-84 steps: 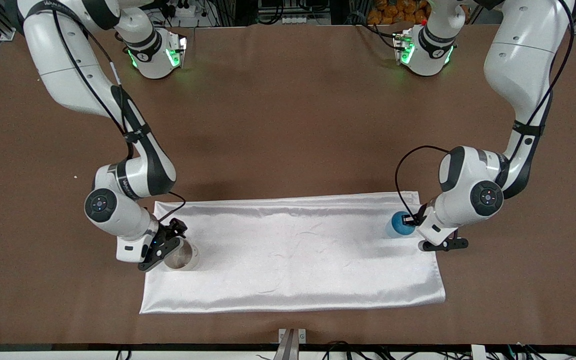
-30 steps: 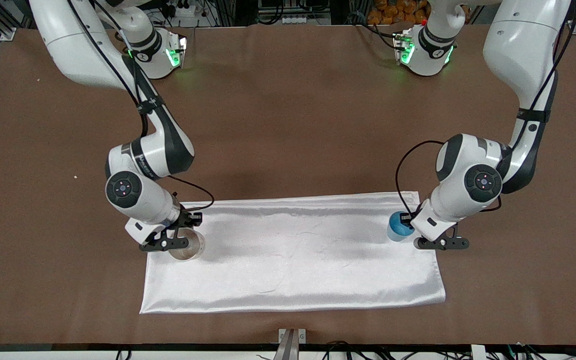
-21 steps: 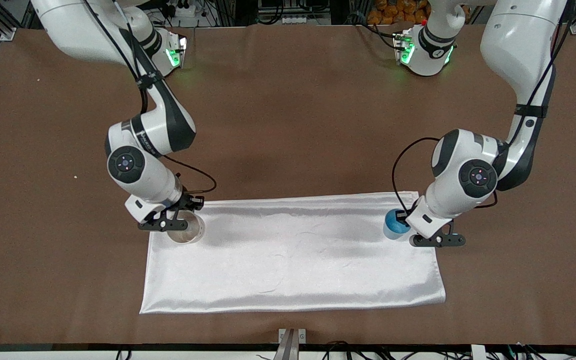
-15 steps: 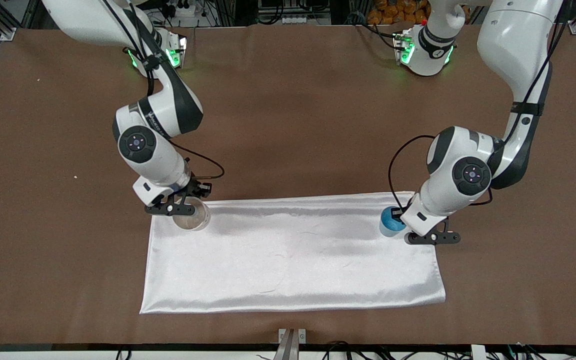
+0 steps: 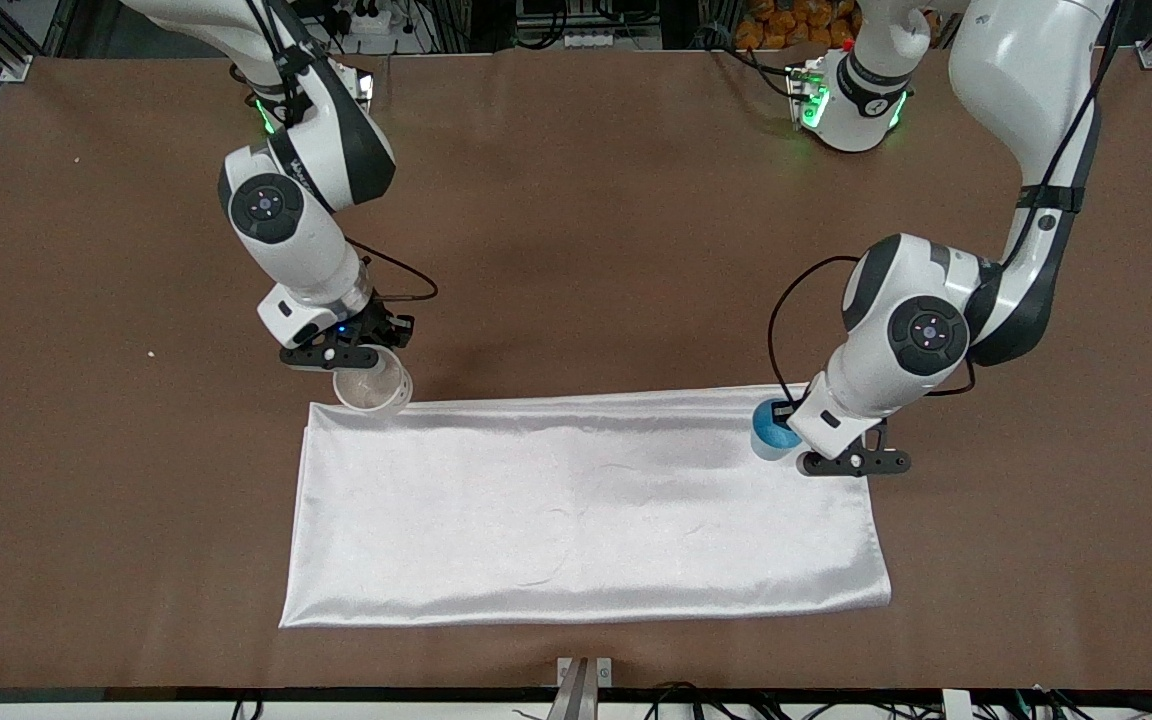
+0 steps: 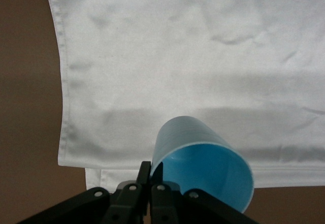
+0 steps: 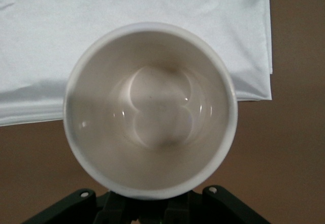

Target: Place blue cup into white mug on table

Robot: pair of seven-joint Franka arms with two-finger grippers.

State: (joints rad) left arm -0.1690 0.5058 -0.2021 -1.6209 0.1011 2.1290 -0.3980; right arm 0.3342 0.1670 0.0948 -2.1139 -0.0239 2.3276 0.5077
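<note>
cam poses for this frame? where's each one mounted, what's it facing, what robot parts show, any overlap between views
Front view: high, across the table, facing both bases; shows both arms, the right gripper and the left gripper.
Left wrist view: on the left wrist, looking down at the blue cup it holds over the white cloth; own gripper visible.
Right wrist view: on the right wrist, looking into the held white mug; own gripper visible.
Shared: the cloth and table appear in all three.

The blue cup [image 5: 768, 432] hangs tilted, pinched at its rim, over the cloth's corner toward the left arm's end. The cream-white mug [image 5: 372, 387], mouth up and empty, is held above the brown table [image 5: 586, 220] at the cloth's other corner.
</note>
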